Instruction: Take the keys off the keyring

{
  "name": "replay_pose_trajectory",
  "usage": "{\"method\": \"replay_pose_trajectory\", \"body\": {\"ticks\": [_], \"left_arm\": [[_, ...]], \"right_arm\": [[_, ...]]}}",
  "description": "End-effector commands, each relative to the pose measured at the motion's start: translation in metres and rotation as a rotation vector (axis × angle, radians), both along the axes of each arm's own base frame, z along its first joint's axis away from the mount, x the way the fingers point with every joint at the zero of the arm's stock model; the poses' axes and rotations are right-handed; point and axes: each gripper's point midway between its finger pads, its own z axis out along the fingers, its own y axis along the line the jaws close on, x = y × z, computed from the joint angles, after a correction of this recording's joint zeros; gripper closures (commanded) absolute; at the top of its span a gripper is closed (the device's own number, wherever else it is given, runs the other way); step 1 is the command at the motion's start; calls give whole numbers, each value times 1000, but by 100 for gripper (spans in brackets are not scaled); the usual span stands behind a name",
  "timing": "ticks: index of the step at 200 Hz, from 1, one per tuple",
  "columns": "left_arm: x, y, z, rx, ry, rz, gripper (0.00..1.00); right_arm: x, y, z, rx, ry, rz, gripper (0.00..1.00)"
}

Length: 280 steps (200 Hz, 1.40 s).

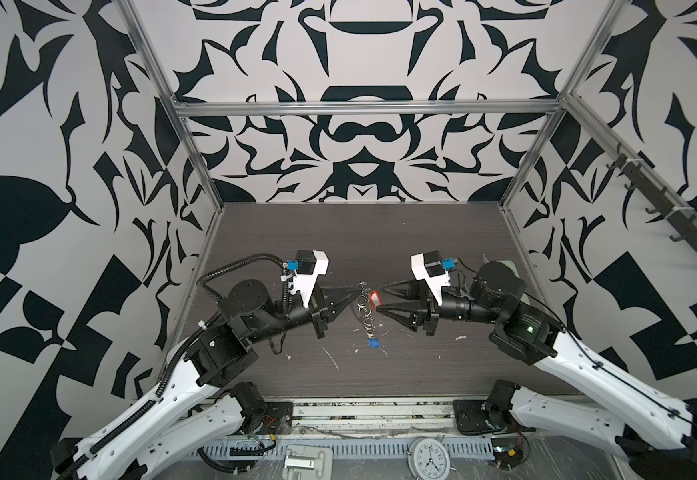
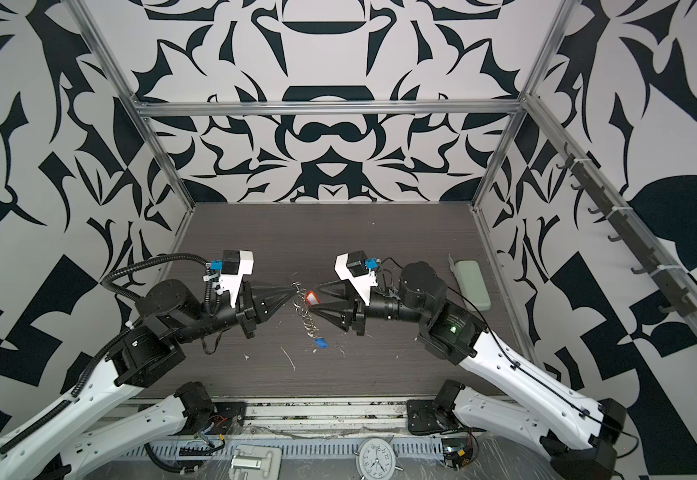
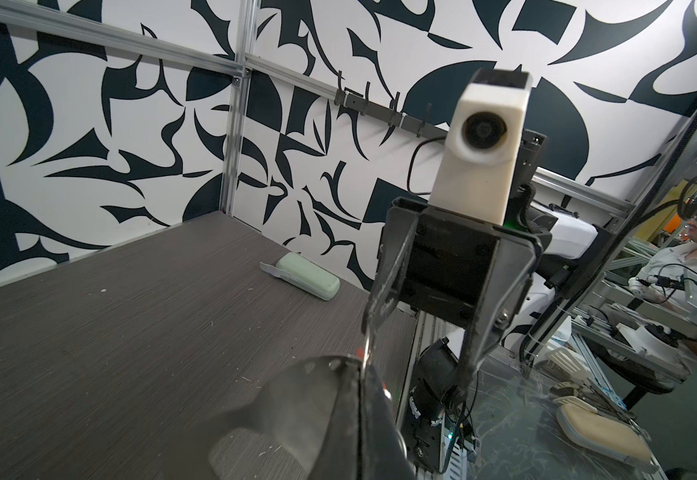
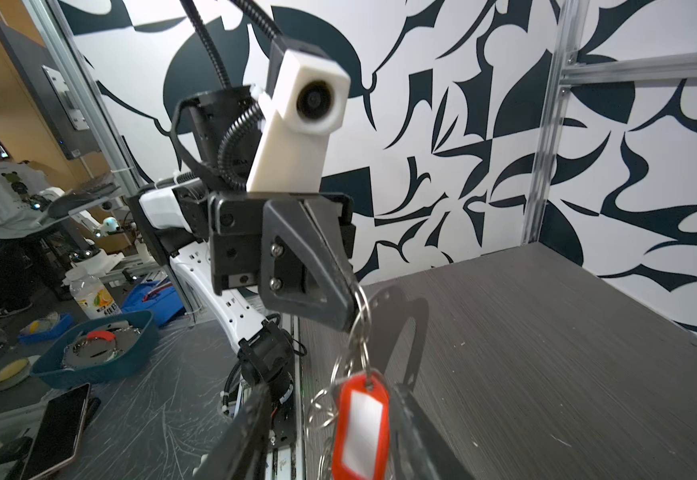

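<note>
The left gripper (image 1: 355,291) is clamped shut on the thin top ring of the keyring (image 1: 364,309). A sideways tug could slip that wire free and drop the bunch onto the table (image 1: 421,249). The chain hangs below the left gripper's tips, down to the blue-tagged key (image 1: 374,343). The red-tagged key (image 4: 359,432) sits just beside those tips, between the parted, unclamped jaws of the right gripper (image 1: 378,299).

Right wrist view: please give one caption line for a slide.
Left gripper holds the keyring; its red key tag hangs inside the open right gripper.
</note>
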Motion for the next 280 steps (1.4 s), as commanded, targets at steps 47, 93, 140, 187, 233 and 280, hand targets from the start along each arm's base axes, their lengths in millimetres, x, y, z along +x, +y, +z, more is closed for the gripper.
{"method": "replay_pose_trajectory", "body": {"ticks": [47, 93, 140, 187, 233, 280], "left_arm": [[-6, 2, 15, -56, -55, -17, 100], [-6, 1, 15, -56, -55, -23, 100], [-6, 2, 16, -61, -57, -17, 100], [-5, 3, 18, -68, -57, -12, 100], [-8, 7, 10, 5, -13, -10, 78], [-19, 1, -14, 188, 85, -94, 69]], "right_arm": [[4, 9, 38, 120, 2, 79, 63], [2, 13, 36, 128, 22, 115, 70], [3, 15, 33, 119, 40, 130, 83], [3, 16, 30, 110, 52, 127, 100], [3, 8, 19, 15, 84, 83, 100], [-13, 0, 1, -148, 142, 139, 100]]}}
